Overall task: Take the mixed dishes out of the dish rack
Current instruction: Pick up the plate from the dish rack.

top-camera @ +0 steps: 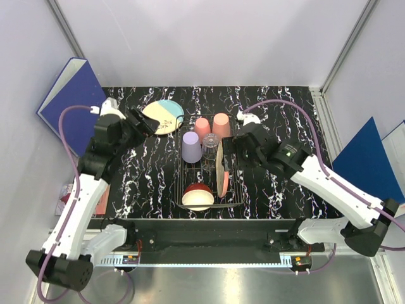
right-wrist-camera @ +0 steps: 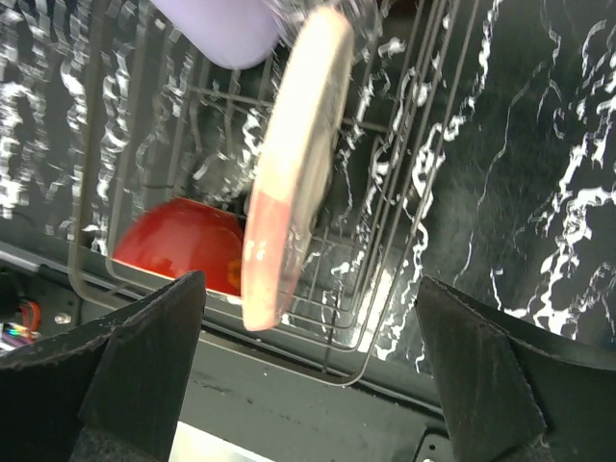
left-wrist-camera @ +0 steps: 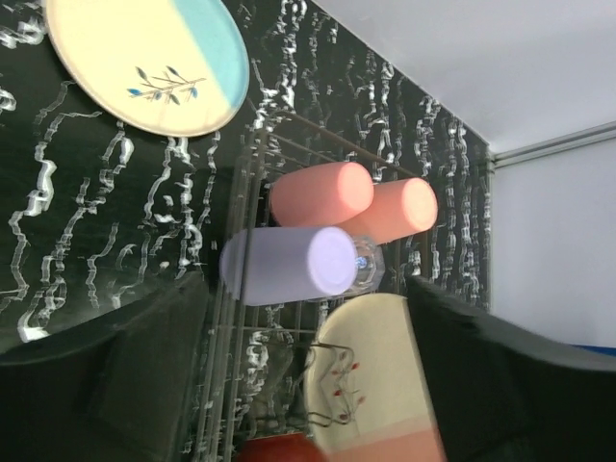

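The blue-and-cream plate (top-camera: 163, 117) is laid flat on the table (top-camera: 278, 107), just beyond the far left corner of the dish rack (top-camera: 235, 187). The left claw (top-camera: 145, 124) is spread wide open by the plate's left edge, and nothing is gripped. Inside the rack, a lavender cup (top-camera: 191, 147), two pink cups (top-camera: 221, 125), a glass (top-camera: 211, 140) and a red bowl (top-camera: 198, 196) are seen. A pink plate (top-camera: 221, 170) is stood on edge there. The right claw (top-camera: 229, 151) is opened wide just beside that plate, which is not gripped.
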